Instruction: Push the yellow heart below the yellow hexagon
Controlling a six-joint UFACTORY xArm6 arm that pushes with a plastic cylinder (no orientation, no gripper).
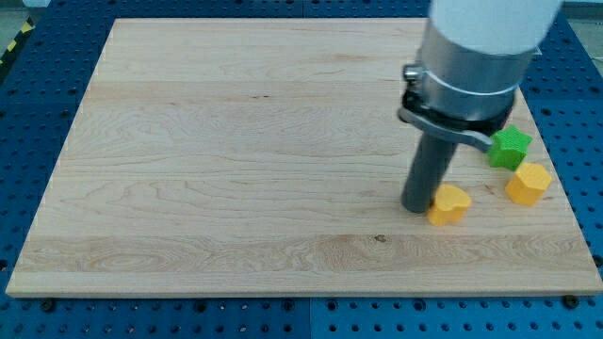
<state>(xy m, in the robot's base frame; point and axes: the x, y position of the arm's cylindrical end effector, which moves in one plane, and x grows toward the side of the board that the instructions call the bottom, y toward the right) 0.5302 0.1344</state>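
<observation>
The heart (449,202) was a warm orange-yellow, and the hexagon (527,183) matched it. A third block (510,148) was bright green. The board (236,160) was pale wood with fine grain lines. My tip (416,208) was dark grey, and the table (38,94) was blue, dotted with holes.

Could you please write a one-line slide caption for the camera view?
My tip touches the yellow heart's left side; yellow hexagon and green block sit right.
</observation>
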